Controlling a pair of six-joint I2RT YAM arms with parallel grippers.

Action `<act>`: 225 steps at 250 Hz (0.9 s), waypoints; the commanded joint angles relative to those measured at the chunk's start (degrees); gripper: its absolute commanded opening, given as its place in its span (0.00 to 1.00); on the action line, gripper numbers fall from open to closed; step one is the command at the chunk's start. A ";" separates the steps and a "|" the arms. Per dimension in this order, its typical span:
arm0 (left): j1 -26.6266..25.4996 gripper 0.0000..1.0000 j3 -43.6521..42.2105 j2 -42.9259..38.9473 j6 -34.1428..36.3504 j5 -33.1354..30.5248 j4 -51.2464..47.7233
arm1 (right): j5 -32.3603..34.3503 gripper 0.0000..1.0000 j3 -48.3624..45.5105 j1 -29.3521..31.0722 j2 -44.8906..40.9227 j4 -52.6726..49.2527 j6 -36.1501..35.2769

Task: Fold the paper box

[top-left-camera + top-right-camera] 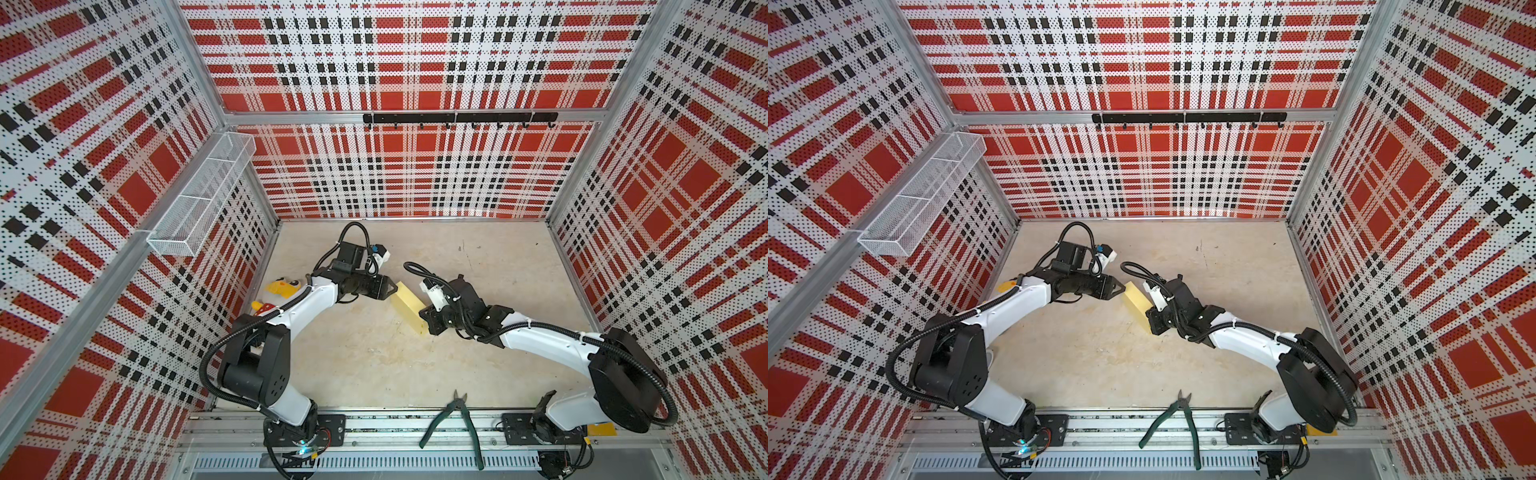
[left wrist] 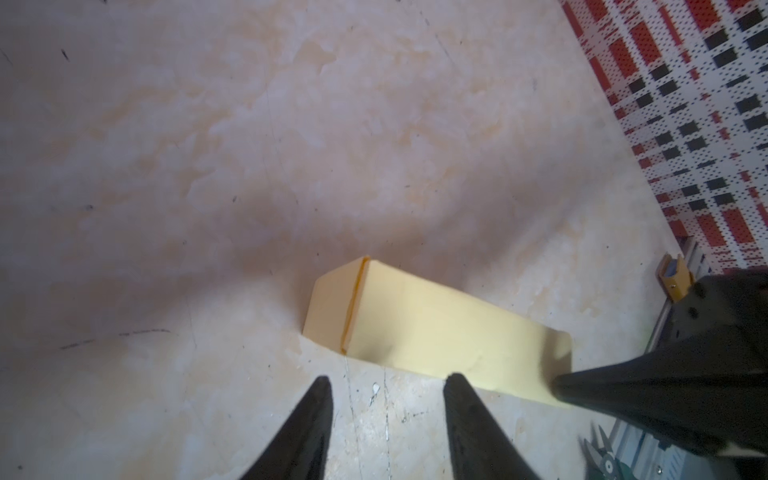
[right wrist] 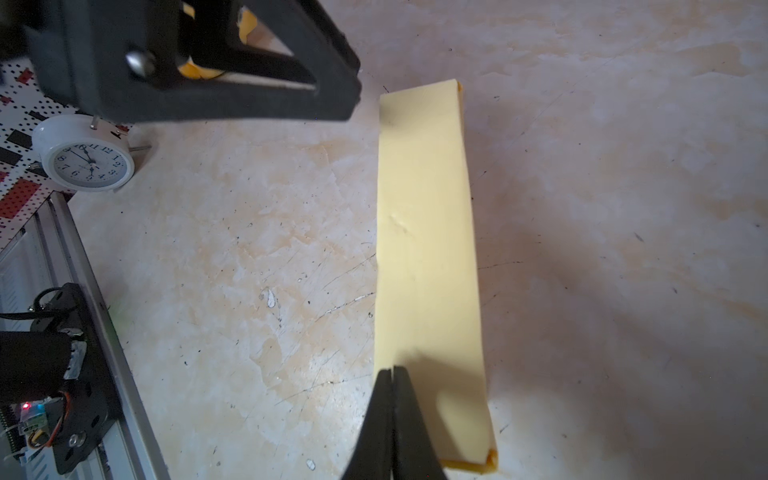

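Paper box (image 1: 409, 305): pale yellow card, already a long, narrow, shallow form; flat on the marbled tabletop (image 1: 365, 357), one gripper at each end.

Box ends: farther end closed off by a face with a dark orange crease in the left wrist view; nearer end showing an open edge with a darker inside in the right wrist view.

Step in hand: judged late in the folding, with the body formed, pinned down at one end and awaiting work on the other.

Right gripper (image 3: 391, 370): tips pressed together with nothing between them, set against the top face at the long edge near the box's nearer end; contact likely, not certain.

Left gripper (image 2: 390, 399): fingers (image 2: 469, 415) apart, holding nothing, tips well above the tabletop and just beside the box's farther end.

Next move: probably a short advance of the left gripper to press or tuck the farther end while the other end is held; thin card, so light force and a steady pin, or else a slide or a dent.

Left arm pose: elbow raised, forearm sloping inward, wrist near level, pointed at the box's farther end.

Right arm pose: stretched low, wrist tipped down over the box's nearer end.

Green-handled cutters (image 1: 453, 419): well apart from the box, on the front rail.
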 commanded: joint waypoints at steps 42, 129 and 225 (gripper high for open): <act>-0.07 0.49 5.50 5.10 2.28 -2.77 -4.89 | 2.37 0.05 -2.96 -0.22 2.19 -10.33 -0.33; -0.16 0.47 5.47 9.54 3.44 -4.50 -6.15 | 2.78 0.07 -2.65 -0.22 1.03 -10.56 -1.20; -0.50 0.47 2.52 8.59 3.36 -4.54 -4.42 | 7.84 0.52 3.99 0.86 -0.82 -14.59 -4.38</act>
